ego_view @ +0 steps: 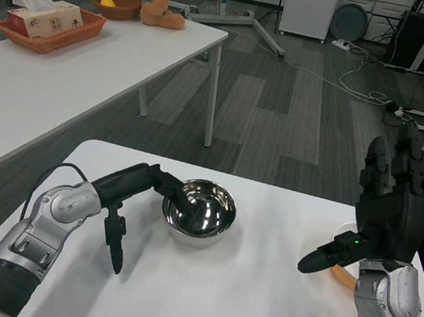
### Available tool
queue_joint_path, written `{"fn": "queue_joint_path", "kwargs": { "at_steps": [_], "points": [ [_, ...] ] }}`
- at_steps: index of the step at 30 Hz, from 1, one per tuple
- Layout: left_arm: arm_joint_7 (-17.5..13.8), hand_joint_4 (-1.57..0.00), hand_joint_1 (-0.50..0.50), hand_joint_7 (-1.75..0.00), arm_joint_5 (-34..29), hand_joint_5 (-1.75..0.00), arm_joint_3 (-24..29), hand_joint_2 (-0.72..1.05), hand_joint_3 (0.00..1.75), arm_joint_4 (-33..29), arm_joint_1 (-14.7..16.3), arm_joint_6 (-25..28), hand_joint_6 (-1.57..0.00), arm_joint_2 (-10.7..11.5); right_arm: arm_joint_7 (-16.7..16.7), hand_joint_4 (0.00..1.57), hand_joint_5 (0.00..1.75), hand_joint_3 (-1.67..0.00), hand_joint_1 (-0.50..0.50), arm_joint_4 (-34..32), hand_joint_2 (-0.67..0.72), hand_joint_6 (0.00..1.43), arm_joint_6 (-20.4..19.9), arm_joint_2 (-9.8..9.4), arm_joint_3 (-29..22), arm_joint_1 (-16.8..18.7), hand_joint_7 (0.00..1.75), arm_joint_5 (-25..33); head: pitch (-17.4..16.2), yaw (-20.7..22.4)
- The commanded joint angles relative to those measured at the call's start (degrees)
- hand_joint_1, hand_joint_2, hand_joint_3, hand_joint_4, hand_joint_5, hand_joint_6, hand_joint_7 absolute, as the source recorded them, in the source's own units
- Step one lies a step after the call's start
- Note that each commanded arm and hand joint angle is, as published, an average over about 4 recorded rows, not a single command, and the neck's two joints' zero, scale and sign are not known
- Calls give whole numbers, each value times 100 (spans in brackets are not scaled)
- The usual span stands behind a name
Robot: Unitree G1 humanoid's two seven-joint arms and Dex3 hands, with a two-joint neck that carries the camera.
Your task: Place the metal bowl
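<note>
The metal bowl (pixel 203 214) is shiny and stands upright on the white table (pixel 240 303), slightly left of the middle. My left hand (pixel 140 183) reaches in from the left and over the bowl's left rim, with fingertips (pixel 183 202) dipping inside it. One other finger (pixel 116 244) hangs down toward the tabletop. My right hand (pixel 380 216) is raised above the table's right side, its fingers upright and apart, its thumb pointing left, and it holds nothing.
A small orange and white object (pixel 341 274) lies partly hidden under my right hand. A second white table (pixel 58 83) at the back left carries an orange basket (pixel 51 28) with a tissue box, a brown bowl (pixel 117 5) and a teddy bear (pixel 158 4). Cables (pixel 355 80) run over the floor beyond.
</note>
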Motion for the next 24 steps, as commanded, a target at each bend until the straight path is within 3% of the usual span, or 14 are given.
{"fn": "queue_joint_path", "kwargs": {
  "at_steps": [1, 3, 6, 8, 12, 16, 20, 24],
  "points": [
    [-35, 0, -50, -47, -7, -80, 141, -61, 0, -69, 109, -51, -71, 79, 8, 0, 0, 0, -46, 8, 57, 0, -62, 25, -1, 47, 0, 42, -39, -20],
    [-13, 0, -50, -44, -88, -77, 215, -64, 2, -82, 109, -64, -64, 61, 8, 0, 0, 0, -46, 6, 58, 0, -62, 25, -1, 47, 0, 42, -44, -21],
    [103, 0, -50, -28, -486, -74, 418, -70, 2, -117, 109, -163, -27, -11, 8, 0, 0, 0, -46, 4, 60, 0, -62, 25, -3, 47, 0, 42, 22, -32],
    [220, 0, -50, -14, -818, -62, 538, -70, 2, -120, 109, -267, -5, -53, 8, 0, 0, 0, -46, 4, 60, 0, -62, 25, -8, 47, 0, 42, 157, -65],
    [514, 0, -50, -3, -1683, -31, 820, -72, 0, -124, 109, -495, 0, -171, 8, 0, 0, 0, -46, 4, 60, 0, -62, 22, -12, 47, 0, 44, 326, -177],
    [741, 0, -50, -3, -2321, -31, 1079, -72, 9, -172, 87, -677, 0, -259, 4, 0, 0, 0, -46, 4, 60, 0, -62, -11, -19, 38, 0, 55, 392, -301],
    [883, 0, -50, 0, -2683, -31, 1356, -68, 0, -355, 8, -783, 0, -312, -1, 0, 0, 0, -46, 8, 60, 0, -62, -54, -19, 11, 0, 57, 452, -424],
    [971, 0, -50, -7, -2960, -26, 1549, -72, 0, -445, -71, -921, 0, -387, -1, 0, 0, 0, -46, -7, 60, 0, -62, -15, -10, 5, 0, 51, 442, -486]
  ]
}}
